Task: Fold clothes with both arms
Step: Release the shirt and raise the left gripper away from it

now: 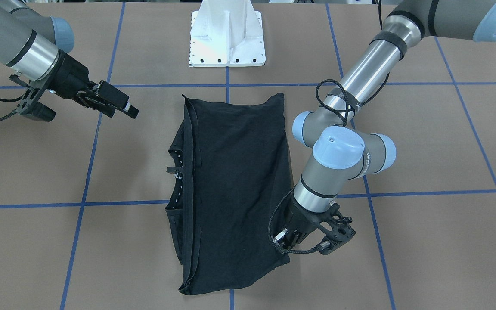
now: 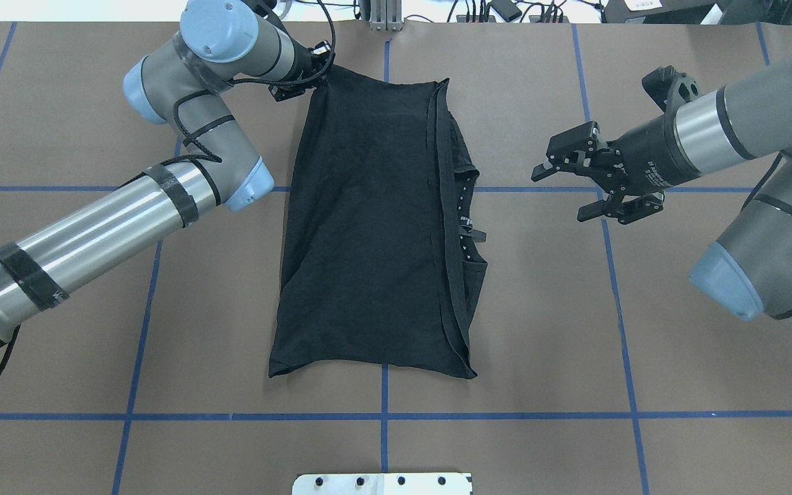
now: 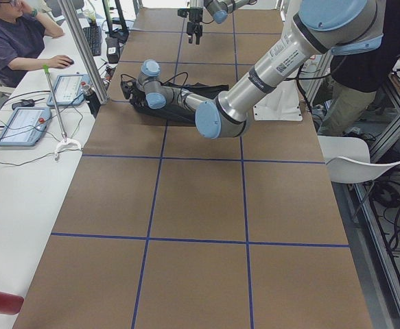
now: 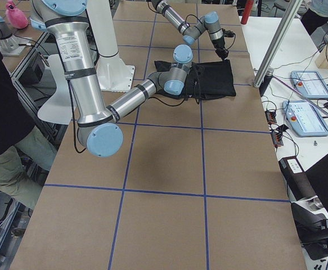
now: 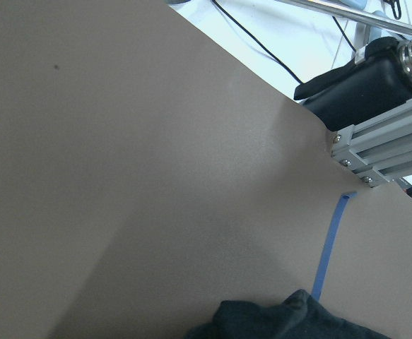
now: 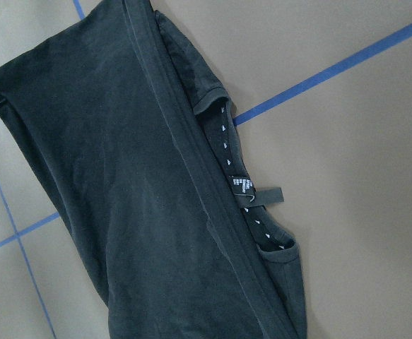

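Shirt: limp, light cotton; take doubled corners. Left end effector at its 11 o'clock corner, gripping it; right end effector, 3 o'clock, spread, empty.

Brown table, blue tape grid

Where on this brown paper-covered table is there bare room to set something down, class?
Bare table lies between the black cotton T-shirt's near hem and the white pedestal base, and robot-side of the open right gripper. Crowded: the shirt's far corner, where the left gripper sits.
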Available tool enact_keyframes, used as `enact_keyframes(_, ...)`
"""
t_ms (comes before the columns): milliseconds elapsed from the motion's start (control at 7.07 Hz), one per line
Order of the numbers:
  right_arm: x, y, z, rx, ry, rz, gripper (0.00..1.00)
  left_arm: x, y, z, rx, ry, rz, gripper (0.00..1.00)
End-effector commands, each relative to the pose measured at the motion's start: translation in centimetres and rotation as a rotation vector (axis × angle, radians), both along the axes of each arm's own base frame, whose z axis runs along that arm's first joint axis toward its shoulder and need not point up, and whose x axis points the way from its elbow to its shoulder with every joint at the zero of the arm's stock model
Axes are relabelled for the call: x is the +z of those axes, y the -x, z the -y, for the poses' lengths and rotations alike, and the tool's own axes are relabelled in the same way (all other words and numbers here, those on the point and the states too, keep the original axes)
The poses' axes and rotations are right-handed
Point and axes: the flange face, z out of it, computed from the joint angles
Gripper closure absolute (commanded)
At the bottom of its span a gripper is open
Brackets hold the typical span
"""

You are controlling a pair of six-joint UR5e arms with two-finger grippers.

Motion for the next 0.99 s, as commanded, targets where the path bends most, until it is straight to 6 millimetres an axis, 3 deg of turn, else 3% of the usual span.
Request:
enact_keyframes(0, 0.0, -0.5, 0.2, 0.002, 0.002, 0.002, 0.0, -0.3, -0.1, -0.1, 0.001, -0.003, -0.003, 1.0)
enact_keyframes(283, 0.0, -0.7, 0.3, -0.003, 0.004, 0.005, 0.0, -0.4, -0.1, -0.1, 0.002, -0.008, -0.007, 1.0)
enact_keyframes(425, 0.0, -0.8, 0.3, -0.002, 0.004, 0.005, 0.0, -0.5, 0.0, 0.0, 0.0, -0.011, -0.009, 0.76)
enact_keyframes(566, 0.0, -0.8, 0.3, -0.002, 0.004, 0.005, 0.0, -0.5, 0.1, 0.1, 0.025, -0.064, 0.024, 0.01)
enact_keyframes(708, -0.1, -0.9, 0.3, -0.004, 0.006, 0.007, 0.0, -0.4, 1.5, 1.0, 0.011, -0.072, 0.035, 0.0)
enact_keyframes(849, -0.1, -0.9, 0.3, -0.007, 0.005, 0.009, 0.0, -0.2, 4.1, 2.8, -0.015, -0.086, 0.051, 0.0)
